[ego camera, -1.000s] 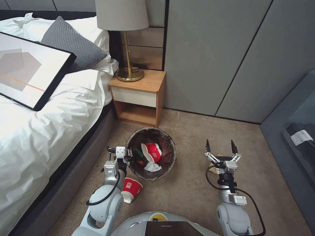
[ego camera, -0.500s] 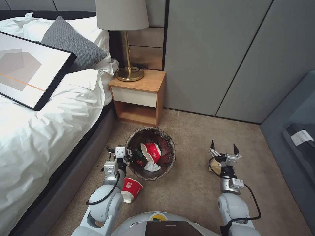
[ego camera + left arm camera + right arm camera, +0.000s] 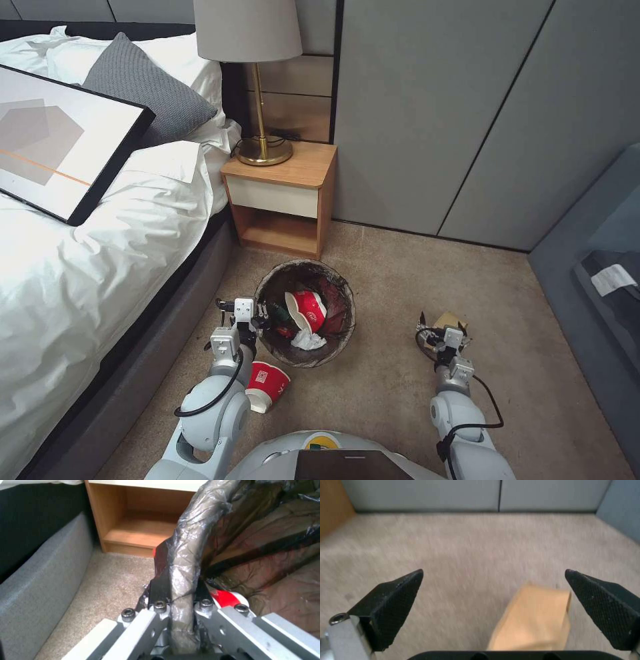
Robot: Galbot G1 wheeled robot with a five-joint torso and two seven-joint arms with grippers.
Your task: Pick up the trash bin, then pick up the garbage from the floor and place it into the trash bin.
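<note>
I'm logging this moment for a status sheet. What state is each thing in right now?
trash bin: upright on the carpet, partly filled, rim gripped.
left gripper: shut on the trash bin's rim.
right gripper: open, low over the cardboard piece.
cardboard piece: lying on the carpet, not gripped.
red-and-white cup: tipped over on the carpet beside the bin.
lamp: upright on the nightstand.

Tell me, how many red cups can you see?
2. One red cup lies inside the trash bin; another red cup lies on the carpet beside the left arm. More may hide under the trash.
</note>
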